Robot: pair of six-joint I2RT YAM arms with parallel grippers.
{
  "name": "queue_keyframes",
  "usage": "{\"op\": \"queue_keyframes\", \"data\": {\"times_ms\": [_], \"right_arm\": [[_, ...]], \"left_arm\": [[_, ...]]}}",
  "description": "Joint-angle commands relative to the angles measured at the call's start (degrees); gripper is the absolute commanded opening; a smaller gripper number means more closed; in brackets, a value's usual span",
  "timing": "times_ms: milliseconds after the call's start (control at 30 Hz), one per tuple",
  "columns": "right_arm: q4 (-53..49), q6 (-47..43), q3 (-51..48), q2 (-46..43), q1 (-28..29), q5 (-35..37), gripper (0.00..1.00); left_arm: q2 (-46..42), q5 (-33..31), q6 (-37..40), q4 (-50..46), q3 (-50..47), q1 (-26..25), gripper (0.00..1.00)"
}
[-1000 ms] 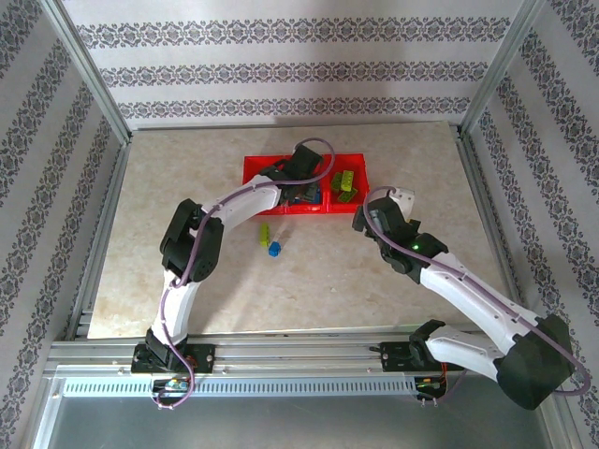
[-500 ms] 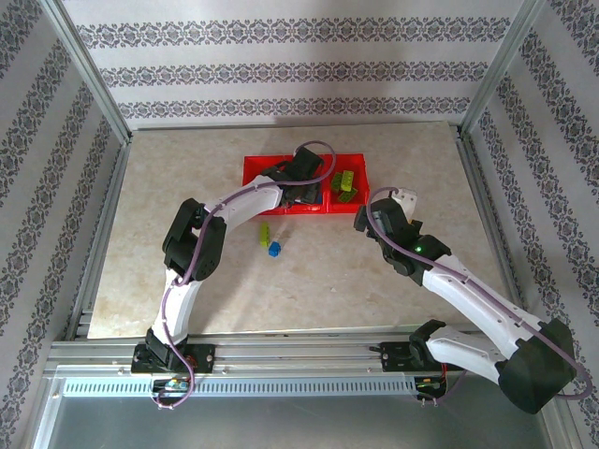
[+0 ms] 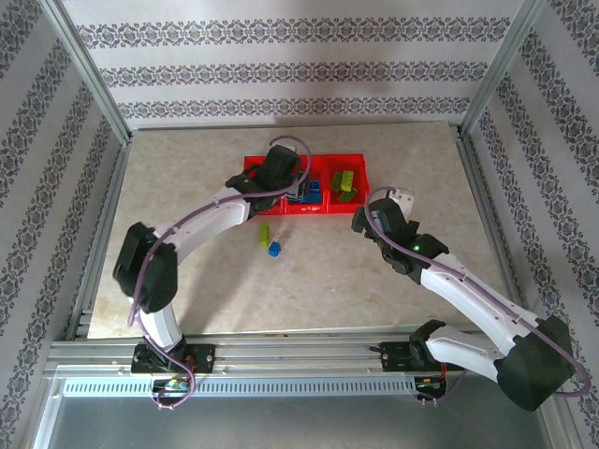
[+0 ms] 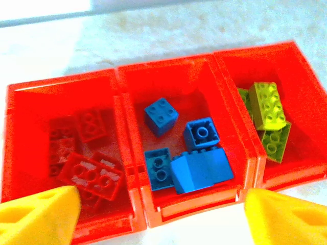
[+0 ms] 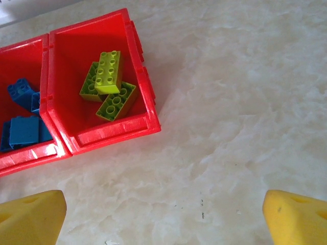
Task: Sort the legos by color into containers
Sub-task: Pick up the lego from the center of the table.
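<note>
The containers [image 3: 361, 161] are three joined red bins at the back middle of the table. In the left wrist view the containers [image 4: 179, 204] hold red legos [image 4: 89, 173] on the left, blue legos [image 4: 199, 168] in the middle and yellow-green legos [image 4: 268, 107] on the right. My left gripper [image 3: 292, 187] hovers above the bins' near wall, open, with nothing between its yellow fingertips [image 4: 38, 217]. A yellow-green lego [image 3: 266, 232] and a blue lego [image 3: 274, 249] lie loose on the table in front. My right gripper [image 3: 363, 221] hangs open over bare table, right of the bins and near the yellow-green legos [image 5: 108, 84].
The marble-look table [image 3: 318, 281] is ringed by an aluminium frame [image 3: 94, 84] and patterned walls. Bare table surface [image 5: 230, 102] stretches right of the containers [image 5: 112, 133]. The arm bases sit on a rail [image 3: 299, 355] at the near edge.
My left gripper has opened and drawn back up and left from the middle bin, with its elbow swinging out to the left. The right arm has held still.
</note>
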Motion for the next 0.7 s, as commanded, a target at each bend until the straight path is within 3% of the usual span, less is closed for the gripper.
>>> {"op": "queue_keyframes", "data": {"times_ms": [0,33,300,667], "right_arm": [[1.25,0.54,0.17,1.12,0.21,-1.13,0.98],[1.27,0.55,0.31,1.51,0.58,-1.17,0.98],[2.92,1.07,1.87,5.56,3.53,-2.03,0.98],[3.88,1.2,8.61,16.01,9.52,-3.49,0.98]], "left_arm": [[-5.41,-6.49,-2.11,4.73,-6.18,-0.48,0.94],[-7.26,-8.02,-2.59,5.44,-8.31,-0.49,1.0],[-21.64,-17.07,-5.26,10.22,-23.57,-0.29,1.0],[-37.5,-20.68,-11.16,9.25,-39.0,1.14,1.0]]}}
